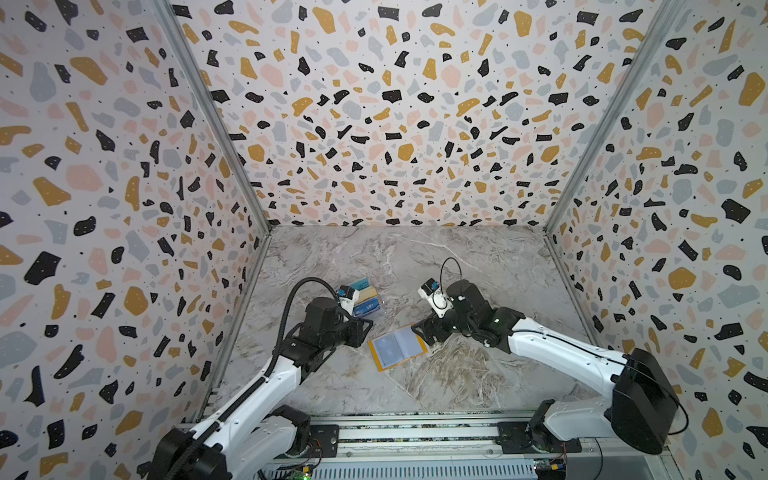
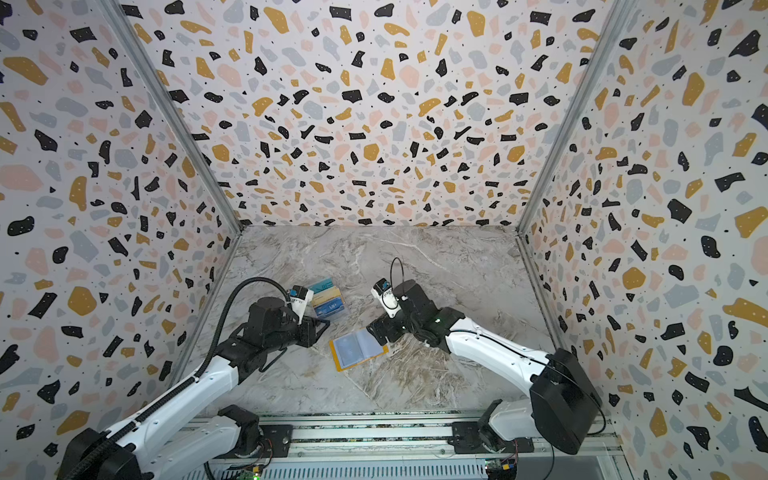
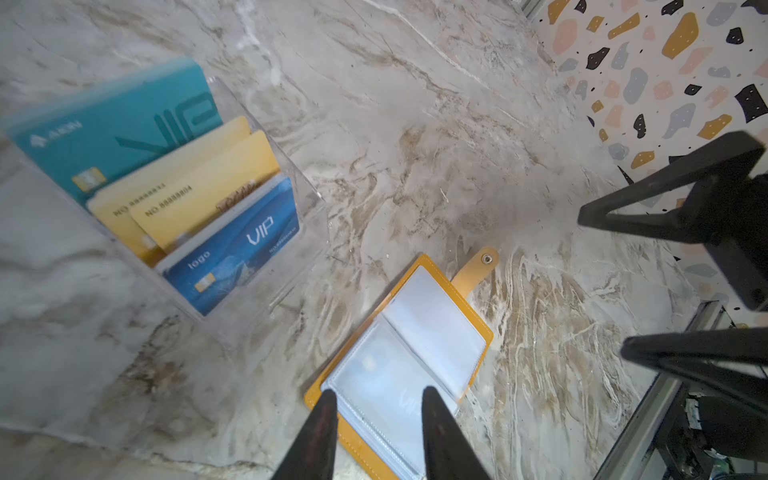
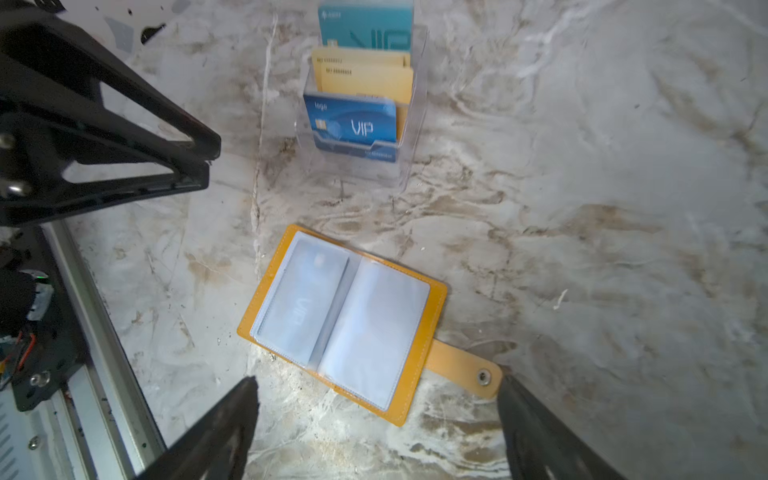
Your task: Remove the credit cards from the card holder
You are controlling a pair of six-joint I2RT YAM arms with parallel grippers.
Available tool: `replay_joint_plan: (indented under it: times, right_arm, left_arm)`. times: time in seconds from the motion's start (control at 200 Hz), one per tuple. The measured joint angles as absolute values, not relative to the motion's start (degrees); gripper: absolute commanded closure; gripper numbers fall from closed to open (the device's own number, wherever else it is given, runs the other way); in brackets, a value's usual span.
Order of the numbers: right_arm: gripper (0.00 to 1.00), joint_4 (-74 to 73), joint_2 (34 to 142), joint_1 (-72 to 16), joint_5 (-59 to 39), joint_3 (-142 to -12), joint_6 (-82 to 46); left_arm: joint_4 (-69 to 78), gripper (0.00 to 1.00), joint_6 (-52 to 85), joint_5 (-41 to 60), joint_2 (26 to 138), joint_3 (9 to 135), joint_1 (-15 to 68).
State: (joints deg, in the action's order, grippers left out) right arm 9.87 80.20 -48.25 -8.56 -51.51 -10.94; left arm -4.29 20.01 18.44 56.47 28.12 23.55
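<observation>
Four cards (image 3: 166, 187) in stand (image 3: 308, 195), "VIP", "logo", left end effector (image 3: 376, 399) narrowly open, right end effector (image 4: 376, 382) wide, both empty.

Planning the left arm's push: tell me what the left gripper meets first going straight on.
Probably the open orange card holder, its near page right ahead of the left gripper; height above it is unclear.
</observation>
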Motion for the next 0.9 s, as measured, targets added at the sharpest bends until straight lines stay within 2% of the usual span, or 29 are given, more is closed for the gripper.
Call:
replay_joint_plan:
  times: [0.265, 0.661, 0.901]
  right_arm:
    - [0.13, 8.56, 87.61, -54.17, -5.52, -52.18, -15.20]
    - [0.12, 6.55, 97.12, -57.04, -3.81, -58.70, -15.55]
    - [0.13, 6.39, 101.71, -58.39, -2.33, -61.56, -15.20]
  left_arm:
    - [1.52, 0.82, 25.54, 16.36, 59.92, 23.18, 25.96]
    - [12.38, 0.97, 28.77, 16.88, 65.41, 16.10, 26.44]
    - [17.34, 1.00, 29.15, 18.61, 71.16, 16.08, 26.46]
